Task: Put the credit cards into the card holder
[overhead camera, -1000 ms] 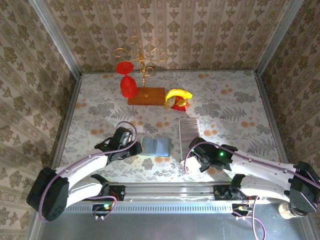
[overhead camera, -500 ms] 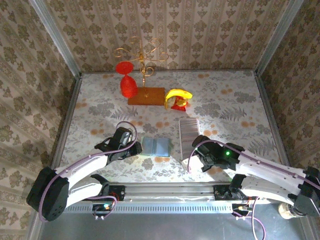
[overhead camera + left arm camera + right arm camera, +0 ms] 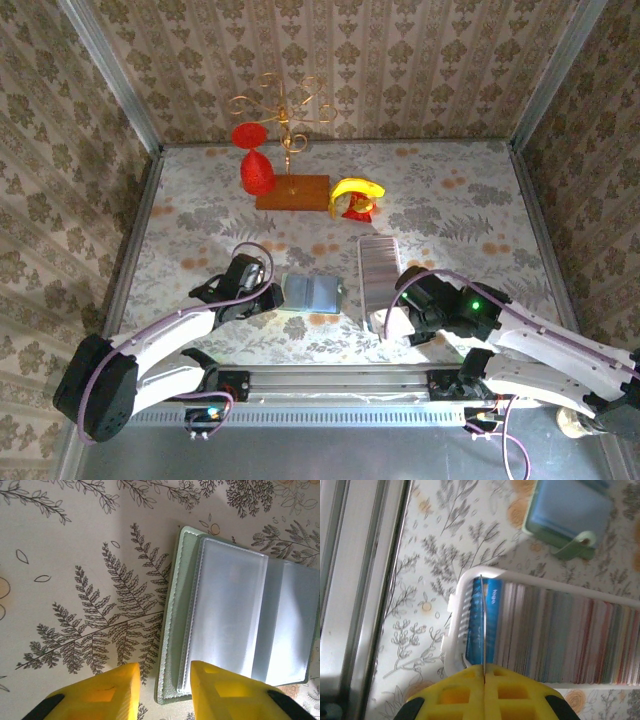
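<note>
Two claws hung low over the near part of the floral surface [image 3: 75,580]. The left claw [image 3: 165,685] had its yellow fingers [image 3: 95,692] spread, straddling the near left corner of the card holder [image 3: 240,610]. One finger was over bare surface and the other over the holder's green border. Whether either finger pressed down on it could not be told. The card holder lay open and flat with its clear sleeves [image 3: 227,605] facing up. From above it sat between the two claws, just left of the long white tray [image 3: 378,250].

The tray ran away from the arms and was packed with cards [image 3: 560,635] standing on edge. At its near end the right claw [image 3: 483,667] had its fingers pressed together, pinching a single credit card [image 3: 482,620]. That card stood upright and showed edge-on as a thin line, so its colour could not be told. Just beside it in the tray stood a blue card [image 3: 493,615] with white lettering. The holder's pale tab [image 3: 585,540] pointed toward the tray.

Well apart, at the far side, a banana [image 3: 357,188] lay next to a wooden base [image 3: 292,192].
</note>
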`<state>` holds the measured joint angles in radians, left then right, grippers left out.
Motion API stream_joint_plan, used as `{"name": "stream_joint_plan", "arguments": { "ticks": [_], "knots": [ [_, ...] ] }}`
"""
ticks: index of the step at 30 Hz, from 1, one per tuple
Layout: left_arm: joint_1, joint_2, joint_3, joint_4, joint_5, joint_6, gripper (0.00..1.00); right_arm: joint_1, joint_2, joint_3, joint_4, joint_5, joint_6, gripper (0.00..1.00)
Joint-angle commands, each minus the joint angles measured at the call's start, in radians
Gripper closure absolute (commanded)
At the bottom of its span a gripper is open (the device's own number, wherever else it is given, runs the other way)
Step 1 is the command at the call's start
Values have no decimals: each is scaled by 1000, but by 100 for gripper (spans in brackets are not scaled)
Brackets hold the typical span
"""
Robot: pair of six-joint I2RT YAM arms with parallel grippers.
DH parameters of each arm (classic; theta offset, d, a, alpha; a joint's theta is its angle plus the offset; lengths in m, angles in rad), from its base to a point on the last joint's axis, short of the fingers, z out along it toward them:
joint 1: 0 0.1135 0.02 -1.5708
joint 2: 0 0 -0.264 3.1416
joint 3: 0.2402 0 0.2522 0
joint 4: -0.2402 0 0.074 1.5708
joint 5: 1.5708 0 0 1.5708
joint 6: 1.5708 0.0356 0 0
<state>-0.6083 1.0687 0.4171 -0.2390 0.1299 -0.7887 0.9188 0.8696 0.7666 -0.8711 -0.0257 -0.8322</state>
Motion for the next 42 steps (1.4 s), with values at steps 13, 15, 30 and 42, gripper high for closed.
{"name": "stream_joint_plan", "arguments": {
  "ticks": [13, 15, 30, 42],
  "knots": [
    [67, 63, 116, -98, 20, 78, 91, -21, 417, 301, 257, -108, 1430, 100],
    [67, 73, 120, -92, 33, 78, 92, -22, 487, 361, 224, -109, 1563, 100],
    [74, 125, 155, -93, 46, 133, 93, 0, 766, 337, 543, -60, 2013, 100],
    [73, 201, 168, -55, 104, 160, 94, -1, 883, 347, 592, 50, 1932, 100]
  ]
}}
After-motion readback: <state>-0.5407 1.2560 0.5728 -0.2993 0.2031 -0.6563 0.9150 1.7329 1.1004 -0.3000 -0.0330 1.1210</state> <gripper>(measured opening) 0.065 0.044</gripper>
